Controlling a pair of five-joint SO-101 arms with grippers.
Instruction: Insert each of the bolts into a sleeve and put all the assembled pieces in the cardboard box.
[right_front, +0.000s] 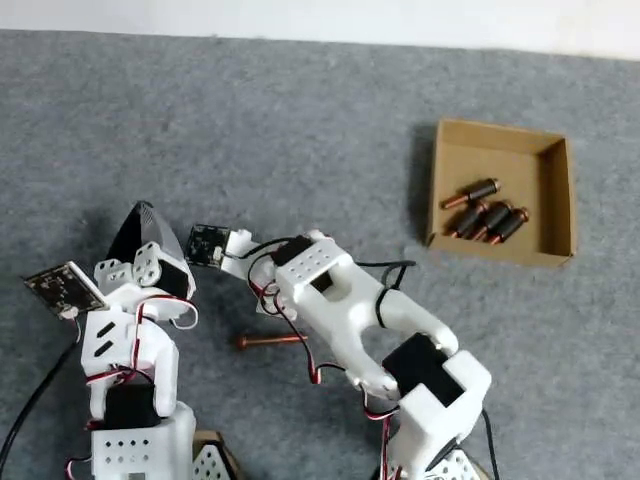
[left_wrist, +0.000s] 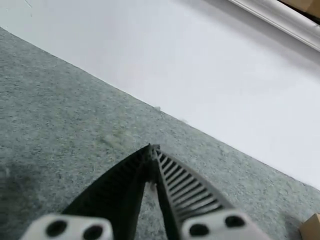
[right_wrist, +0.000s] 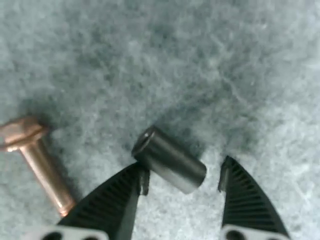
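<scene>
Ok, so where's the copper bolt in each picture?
High view: the copper bolt lies on the grey carpet between the two arms.
Left wrist view: faces the white wall, away from it.
Right wrist view: lying beside the black sleeve.
Shared landmark: the grey carpet.

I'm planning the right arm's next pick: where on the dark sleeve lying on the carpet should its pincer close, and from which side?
Probably across the round mid-body of the sleeve, coming down from above. It lies on its side, so only the curved flanks offer opposing faces. The open right pincer straddles it, the bolt lying clear to one side.
</scene>
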